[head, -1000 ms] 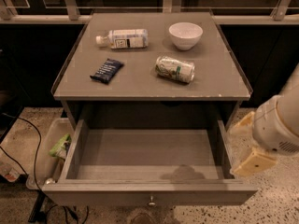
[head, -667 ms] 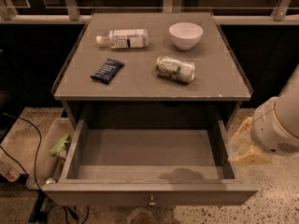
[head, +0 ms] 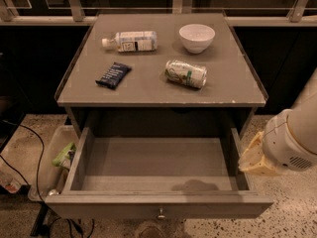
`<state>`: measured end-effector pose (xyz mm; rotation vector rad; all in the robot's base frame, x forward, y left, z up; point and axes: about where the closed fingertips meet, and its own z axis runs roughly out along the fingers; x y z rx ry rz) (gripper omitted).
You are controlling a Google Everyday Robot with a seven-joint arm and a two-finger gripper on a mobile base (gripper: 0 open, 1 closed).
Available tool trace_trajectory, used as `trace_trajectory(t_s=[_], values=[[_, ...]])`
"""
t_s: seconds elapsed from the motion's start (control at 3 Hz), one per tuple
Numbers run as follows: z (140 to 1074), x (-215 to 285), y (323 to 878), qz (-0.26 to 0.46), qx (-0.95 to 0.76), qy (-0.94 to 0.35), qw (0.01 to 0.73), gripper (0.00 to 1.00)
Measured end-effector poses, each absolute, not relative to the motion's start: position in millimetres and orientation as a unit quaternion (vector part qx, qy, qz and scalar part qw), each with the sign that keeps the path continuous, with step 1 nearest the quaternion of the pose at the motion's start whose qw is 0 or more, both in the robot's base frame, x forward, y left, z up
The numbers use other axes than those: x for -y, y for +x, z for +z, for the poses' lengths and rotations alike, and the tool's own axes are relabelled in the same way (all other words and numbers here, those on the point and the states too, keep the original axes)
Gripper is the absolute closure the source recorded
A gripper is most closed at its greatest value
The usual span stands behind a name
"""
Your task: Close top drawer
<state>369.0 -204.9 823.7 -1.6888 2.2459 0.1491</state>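
The top drawer (head: 153,157) is pulled far out of the grey cabinet and its inside is bare. Its flat front (head: 99,209) runs along the bottom of the view, with a small round metal knob (head: 161,213) at the centre. My gripper (head: 255,157) is on the white arm at the right. It hangs just outside the drawer's right side wall, near the front corner. No other drawer fronts show.
On the cabinet top (head: 148,90) lie a plastic bottle (head: 130,41), a white bowl (head: 196,36), a crushed can (head: 186,73) and a dark snack packet (head: 113,75). A bin (head: 54,162) with green rubbish stands at the left, with cables (head: 29,148) on the floor beside it.
My gripper has moved left and slightly down, closer to the drawer's right side wall. The drawer and the things on top have not moved.
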Motion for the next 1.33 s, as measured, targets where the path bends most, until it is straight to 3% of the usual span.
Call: trace_trajectory(t_s=[0.67,1.33], values=[[751,170,340,0.136,-0.782,-0.564,0.227,1.00],[683,144,316,0.132,-0.770,-0.569,0.256,1.00]])
